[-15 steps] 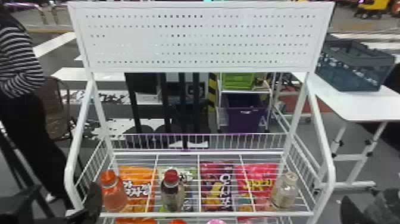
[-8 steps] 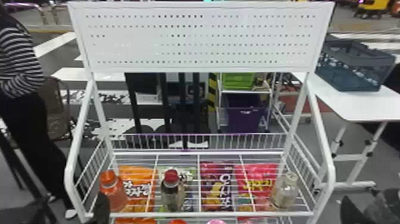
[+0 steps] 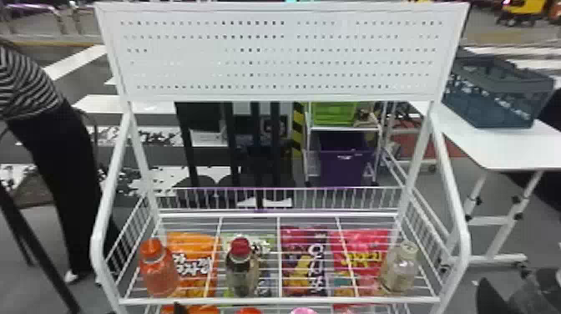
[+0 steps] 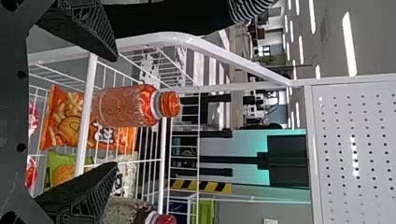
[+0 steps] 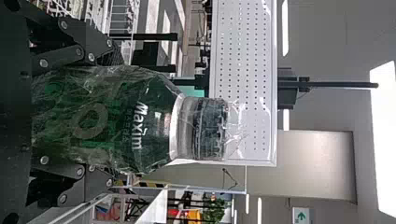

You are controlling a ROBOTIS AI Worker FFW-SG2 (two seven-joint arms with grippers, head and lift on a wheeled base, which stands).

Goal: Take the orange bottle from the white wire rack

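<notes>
Left claw point(image 3: 180, 309) open: fingers apart, orange bottle point(image 3: 158, 271) framed between them in left wrist view, contact can't be confirmed. In head view a dark tip shows at the bottom edge, rest cut off. Right claw point(image 3: 491, 297) gripping green jar point(image 5: 149, 123) in clear wrap; fingertips hidden by jar and wrap.

Orange bottle upright on white wire rack point(image 3: 275, 300), front left corner. Same shelf: red-capped bottle point(image 3: 242, 271), pale bottle point(image 3: 400, 269) at right. Four snack bags point(image 3: 307, 263) seen through wires. Lower items cut off at bottom edge. Blue-grey crate point(image 3: 492, 100) on table point(image 3: 496, 150), contents unclear.
</notes>
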